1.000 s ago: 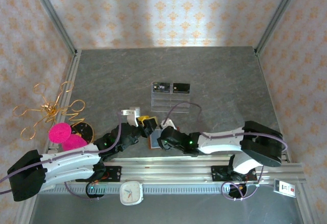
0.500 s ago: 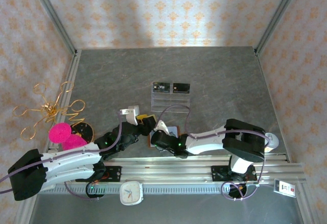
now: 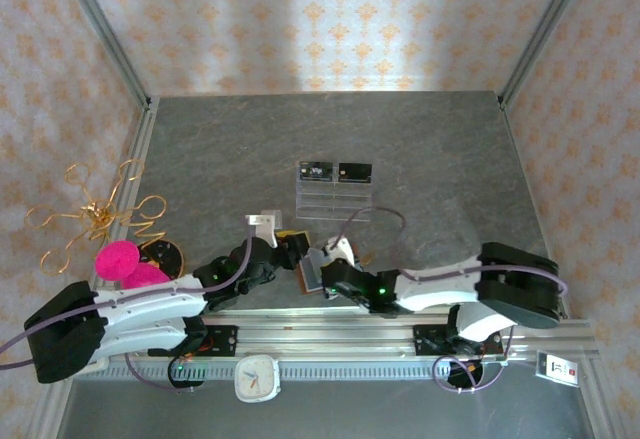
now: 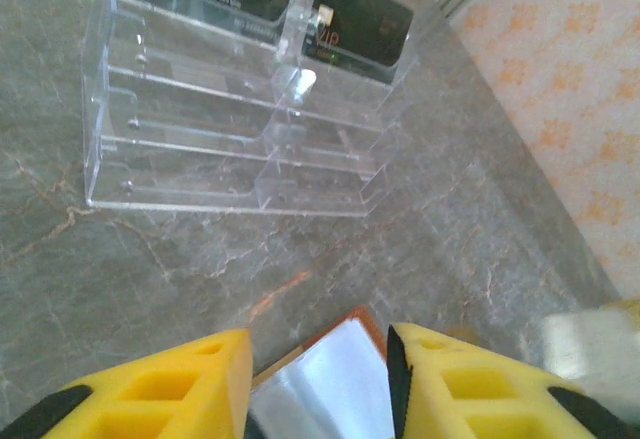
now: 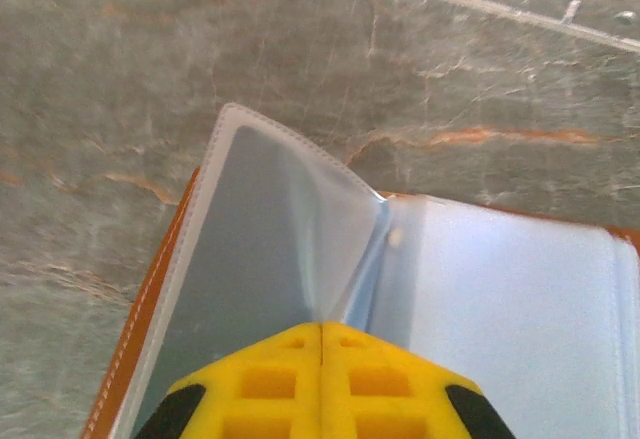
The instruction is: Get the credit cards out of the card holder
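Note:
The card holder [image 3: 308, 277], brown leather with a pale whitish-blue inside, lies open near the table's front edge between both arms. My left gripper [image 3: 296, 257] reaches toward it from the left. In the left wrist view a corner of the card holder [image 4: 335, 384] shows through the gap of the left gripper [image 4: 318, 369], lying below both yellow fingers. My right gripper [image 5: 322, 327] is shut, a thin pale inner leaf of the card holder [image 5: 270, 229] running up into its fingertips. Two black credit cards [image 3: 315, 171] [image 3: 353, 172] stand in the clear rack [image 3: 335, 197].
The clear acrylic rack [image 4: 230, 129] stands just beyond the card holder. A gold wire ornament [image 3: 95, 214] and pink discs [image 3: 120, 259] sit at the left edge. A white clock [image 3: 257, 377] rests on the near rail. Open grey tabletop lies behind and to the right.
My right gripper has closed fully and its arm has shifted a little to the right. The left fingers have drawn closer together above the card holder.

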`<act>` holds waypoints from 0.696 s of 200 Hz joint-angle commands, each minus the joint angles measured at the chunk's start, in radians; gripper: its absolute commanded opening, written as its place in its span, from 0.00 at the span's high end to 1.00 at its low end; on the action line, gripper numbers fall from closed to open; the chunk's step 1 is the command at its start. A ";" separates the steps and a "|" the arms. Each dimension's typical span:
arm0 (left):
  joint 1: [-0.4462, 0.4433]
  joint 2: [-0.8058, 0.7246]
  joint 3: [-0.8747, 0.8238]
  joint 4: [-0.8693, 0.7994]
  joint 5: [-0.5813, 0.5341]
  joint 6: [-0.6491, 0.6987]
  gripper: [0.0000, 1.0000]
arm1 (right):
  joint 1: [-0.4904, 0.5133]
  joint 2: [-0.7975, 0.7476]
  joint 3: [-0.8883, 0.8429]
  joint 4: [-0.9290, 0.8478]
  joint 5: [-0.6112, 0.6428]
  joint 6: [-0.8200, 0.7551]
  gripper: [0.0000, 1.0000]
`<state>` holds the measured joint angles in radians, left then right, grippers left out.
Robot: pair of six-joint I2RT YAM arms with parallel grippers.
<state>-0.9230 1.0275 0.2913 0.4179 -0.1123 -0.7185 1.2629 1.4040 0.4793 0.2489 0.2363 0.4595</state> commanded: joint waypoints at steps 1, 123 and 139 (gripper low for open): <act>-0.008 0.036 0.005 0.049 0.042 -0.019 0.63 | -0.030 -0.082 -0.056 0.149 -0.046 0.063 1.00; -0.042 0.346 0.152 0.030 0.214 0.021 0.98 | -0.046 -0.143 -0.082 0.068 -0.001 0.142 0.78; -0.046 0.382 0.181 0.019 0.243 0.034 0.98 | -0.058 -0.212 -0.094 0.011 0.043 0.177 0.66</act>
<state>-0.9569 1.3659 0.4210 0.4316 0.0647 -0.7227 1.2198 1.2812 0.3901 0.3237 0.1940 0.5873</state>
